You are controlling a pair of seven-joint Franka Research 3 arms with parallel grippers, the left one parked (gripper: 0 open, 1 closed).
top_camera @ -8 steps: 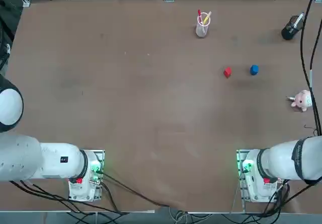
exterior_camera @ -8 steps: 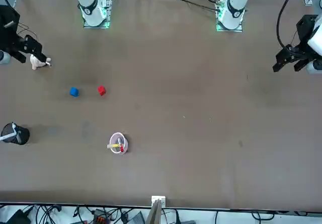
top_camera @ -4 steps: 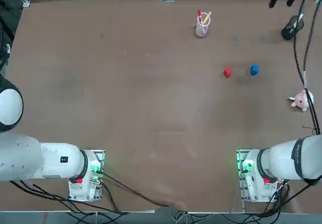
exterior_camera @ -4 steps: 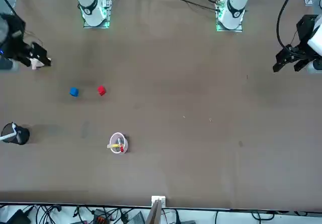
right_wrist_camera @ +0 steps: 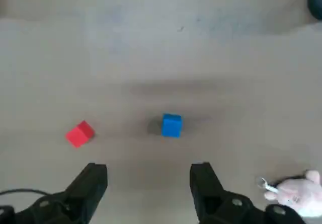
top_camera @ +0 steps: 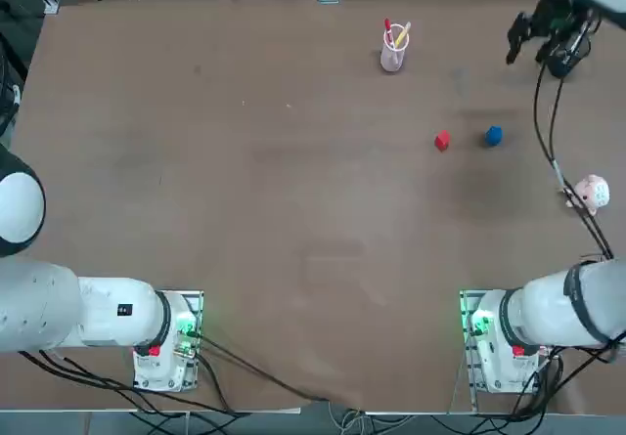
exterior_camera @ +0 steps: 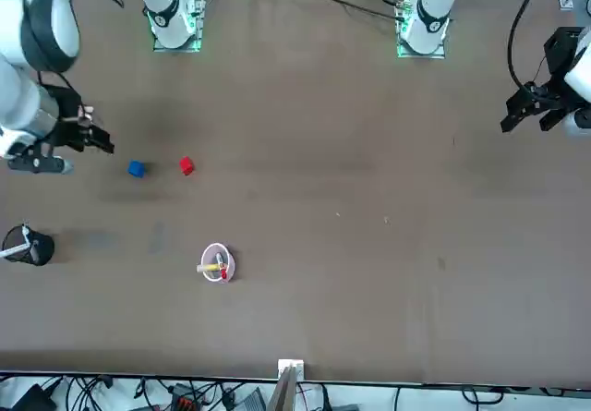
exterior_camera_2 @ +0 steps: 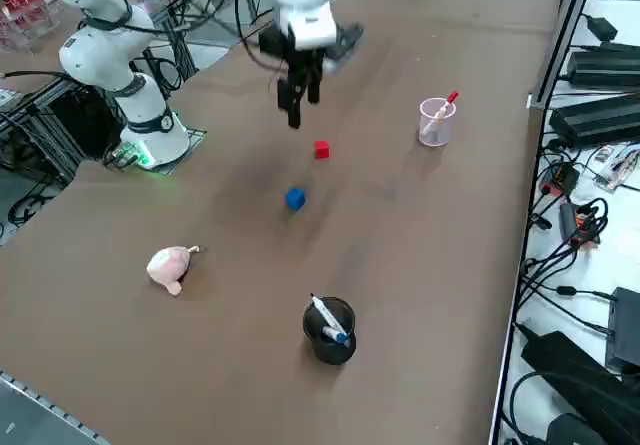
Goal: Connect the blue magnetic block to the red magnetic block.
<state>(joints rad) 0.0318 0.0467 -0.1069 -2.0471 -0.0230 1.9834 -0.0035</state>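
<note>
The blue magnetic block (top_camera: 493, 136) lies on the brown table, a short gap to the right of the red magnetic block (top_camera: 442, 140); the two do not touch. The right side view shows the same pair, blue block (exterior_camera_2: 294, 198) and red block (exterior_camera_2: 321, 149). My right gripper (top_camera: 528, 46) hangs open and empty high above the table, near its far right part. In the right wrist view the blue block (right_wrist_camera: 171, 125) lies beyond the open fingers (right_wrist_camera: 204, 181), about centred between them, with the red block (right_wrist_camera: 79, 134) off to one side.
A clear cup with pens (top_camera: 393, 49) stands at the far middle. A black pen cup (exterior_camera_2: 328, 330) stands at the far right corner. A pink plush toy (top_camera: 590, 193) lies near the right edge. A cable trails from the arm past the toy.
My right arm has come down toward the table, its gripper staying open. Neither block has moved.
</note>
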